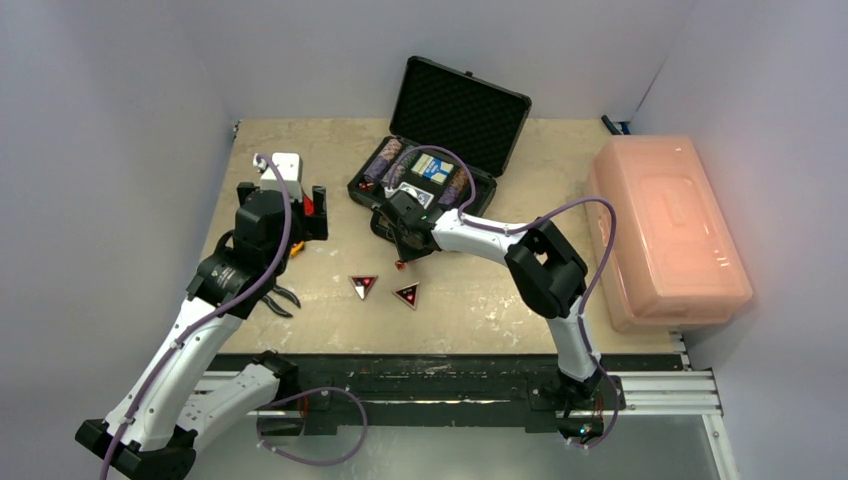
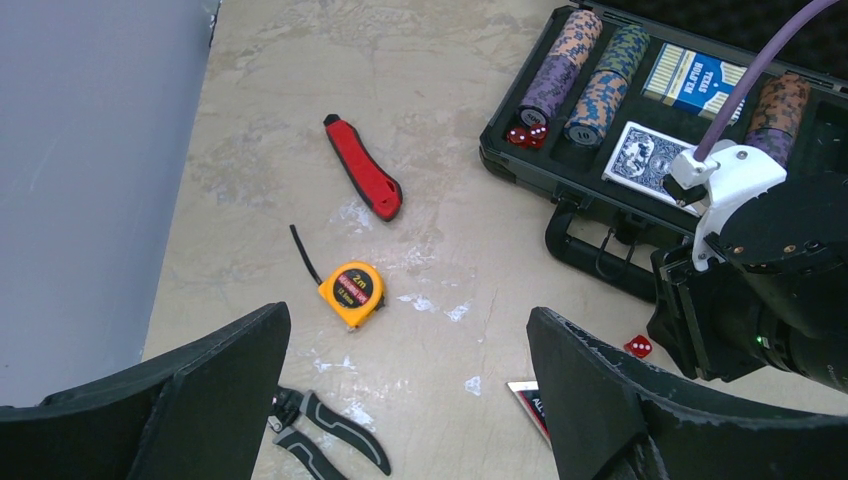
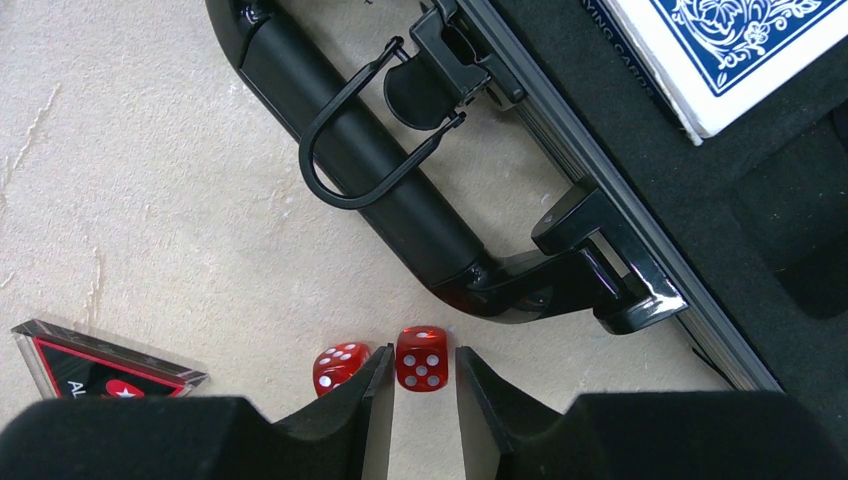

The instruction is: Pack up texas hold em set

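Texas hold em set, top camera first: the black rectangular hard briefcase (image 1: 458, 105) lies open at twelve o'clock on the beige table (image 1: 500, 290), lid propped back, with patterned poker chip stacks (image 1: 383, 163) and blue card decks (image 1: 433, 166) already bedded in its foam. Your right gripper (image 1: 402, 258) is low at the case's six o'clock edge. Two triangular red-black buttons (image 1: 363, 286) wait on the table near seven o'clock of it. Your left gripper (image 1: 315, 210) hangs at the case's nine o'clock.

Left wrist camera now: those jaws stand wide with nothing between them. A yellow tape measure (image 2: 352, 293) and a red-handled tool (image 2: 362, 168) lie beyond; leave both, they're not part of the set. Spot the small red dice (image 2: 527, 134) tucked into the case's corner pocket beside the chips. That looks like your drop spot.

Right wrist camera, and here's your step: a red die with white pips (image 3: 421, 357) sits between narrow jaws with a sliver of table on its three o'clock side, so I judge it not pinched yet. A second red die (image 3: 338, 367) sits just outside the finger (image 3: 330, 420) at nine o'clock. Close gently and squarely on the flat faces, keep that neighbour out, and lift straight before crossing the glossy black carry handle (image 3: 370, 180) at twelve o'clock.
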Controlling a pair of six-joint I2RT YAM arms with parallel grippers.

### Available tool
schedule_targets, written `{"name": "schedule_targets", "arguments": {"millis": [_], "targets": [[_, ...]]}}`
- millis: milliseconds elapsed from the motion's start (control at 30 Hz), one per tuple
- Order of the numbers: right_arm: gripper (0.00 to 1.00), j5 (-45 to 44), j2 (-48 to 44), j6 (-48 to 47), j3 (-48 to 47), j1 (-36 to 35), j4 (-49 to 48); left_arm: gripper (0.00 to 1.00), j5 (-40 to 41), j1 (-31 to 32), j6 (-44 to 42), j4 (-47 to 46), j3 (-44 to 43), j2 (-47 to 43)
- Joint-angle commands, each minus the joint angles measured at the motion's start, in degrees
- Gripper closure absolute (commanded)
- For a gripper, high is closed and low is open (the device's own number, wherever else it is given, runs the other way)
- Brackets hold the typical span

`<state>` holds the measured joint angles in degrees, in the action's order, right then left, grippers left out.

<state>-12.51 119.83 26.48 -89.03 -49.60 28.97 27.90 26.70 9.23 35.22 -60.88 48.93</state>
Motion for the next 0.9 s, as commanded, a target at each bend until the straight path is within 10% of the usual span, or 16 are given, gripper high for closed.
{"name": "schedule_targets", "arguments": {"millis": [0,400,867], "targets": [[0.67,-0.76,0.41,-0.38,-1.76,-0.41,0.3,0.11,0.97,-0.16,-0.92,-1.99,0.28,-1.0],[0.96,0.03,-1.88,-0.64,-2.56,-0.58,1.44,0.11,0.97,-0.16,-0.94,-2.07,0.41,-1.03],[1.0,-0.36,-7.87,-0.69,-6.12,-0.5,4.27,0.11,0.88,-0.16,-0.73,-2.04,0.41,-1.04]]}}
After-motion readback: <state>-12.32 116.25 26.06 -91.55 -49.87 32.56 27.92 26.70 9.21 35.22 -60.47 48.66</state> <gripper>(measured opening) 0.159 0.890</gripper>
